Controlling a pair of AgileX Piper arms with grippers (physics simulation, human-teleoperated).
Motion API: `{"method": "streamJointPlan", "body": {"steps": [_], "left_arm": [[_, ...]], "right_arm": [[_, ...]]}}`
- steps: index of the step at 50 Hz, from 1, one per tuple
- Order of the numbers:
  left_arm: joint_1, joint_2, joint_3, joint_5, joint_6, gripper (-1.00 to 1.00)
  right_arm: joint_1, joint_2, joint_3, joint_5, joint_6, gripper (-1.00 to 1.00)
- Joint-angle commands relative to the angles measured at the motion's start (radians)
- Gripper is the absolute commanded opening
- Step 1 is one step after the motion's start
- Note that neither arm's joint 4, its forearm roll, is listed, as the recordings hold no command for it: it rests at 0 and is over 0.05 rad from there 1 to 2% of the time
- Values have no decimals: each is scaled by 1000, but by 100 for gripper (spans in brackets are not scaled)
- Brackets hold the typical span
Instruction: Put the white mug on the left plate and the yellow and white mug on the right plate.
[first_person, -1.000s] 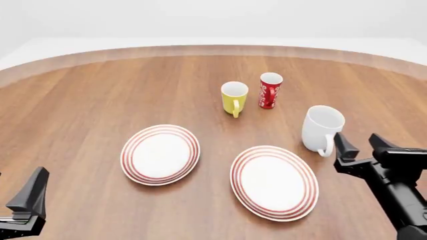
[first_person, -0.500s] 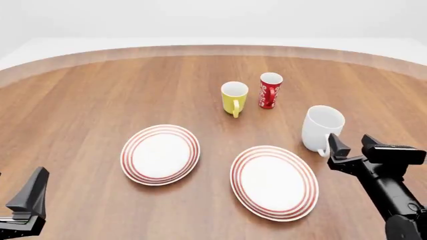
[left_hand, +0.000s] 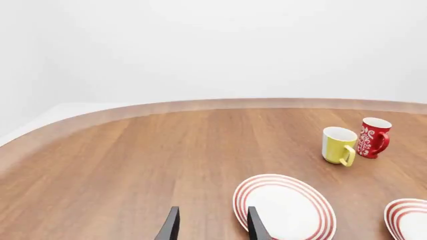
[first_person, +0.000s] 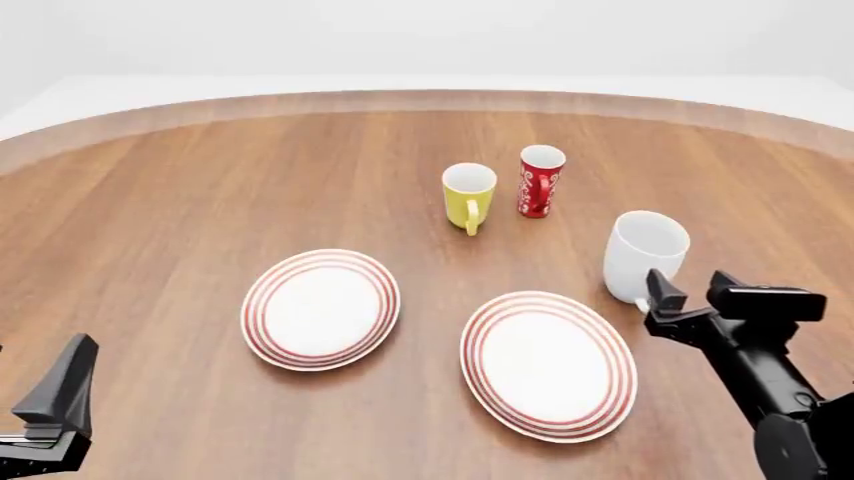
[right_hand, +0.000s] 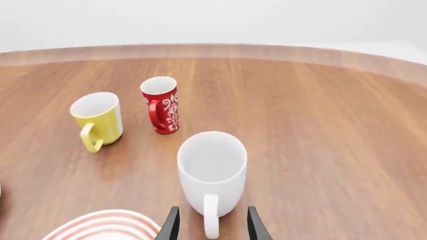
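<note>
1. Jaws of the right gripper (right_hand: 208, 225) stand apart and hold nothing; the loop handle of the white mug (right_hand: 212, 172) sits in the gap between them, though contact cannot be told. In the front view the same gripper (first_person: 691, 297) is level with the handle, at the mug's (first_person: 643, 252) near side.
2. Handling, as a judgement: the mug looks rigid, glossy and fairly heavy for its kind, so slippery under a light pinch and liable to swing or tip. The handle is the natural hold, squeezed across its flat sides.
3. Beyond the mug from these jaws stand the yellow and white mug (right_hand: 99, 119) and a red patterned cup (right_hand: 161, 104), near each other and well apart from the jaws.
4. Beside the right gripper lies the right plate (first_person: 549, 365), bare; farther across is the left plate (first_person: 320, 309), also bare.
5. Left gripper (left_hand: 211, 226) jaws are apart and grip nothing; it hovers over the counter (first_person: 200, 190), well to the left of the left plate (left_hand: 285, 209).
</note>
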Motion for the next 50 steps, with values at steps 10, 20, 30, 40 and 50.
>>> {"method": "streamJointPlan", "body": {"steps": [10,20,30,40,50], "left_arm": [[0,0,0,0,0,100],[0,0,0,0,0,100],[0,0,0,0,0,100],[0,0,0,0,0,100],[0,0,0,0,0,100]], "right_arm": [[-2,91,-46,-1,-8,100],[1,122,-61,-1,-8,100],[10,147,-70,-1,-6,100],[13,172,-83,-1,-5,100],[5,194,-95,-1,-5,100]]}}
